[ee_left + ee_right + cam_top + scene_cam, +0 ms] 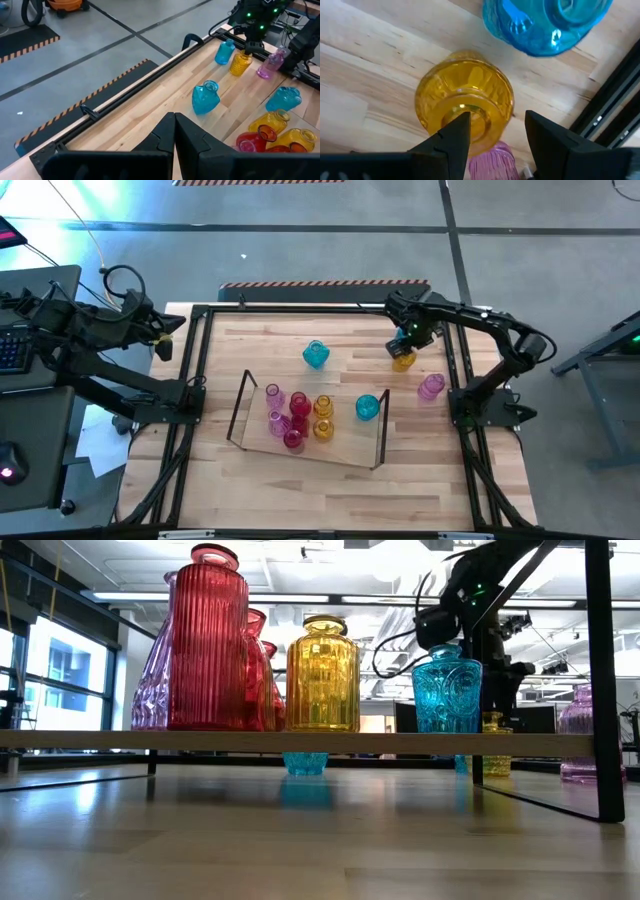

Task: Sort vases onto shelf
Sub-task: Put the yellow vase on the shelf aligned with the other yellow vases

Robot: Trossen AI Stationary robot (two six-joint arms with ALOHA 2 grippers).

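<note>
Fingers of my right claw [492, 132] stand apart around the neck of a yellow vase [403, 360] on the desk [260, 345], beyond the shelf [345, 448]; my left claw [174, 131], pressed together, waits off the desk's left edge.

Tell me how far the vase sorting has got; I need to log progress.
Done: red, pink, yellow and one cyan vase stand on the shelf. In hand: the right gripper, jaws apart, is at the neck of a yellow vase on the table. Left: two cyan vases, pink vase. The left gripper waits, shut.
</note>
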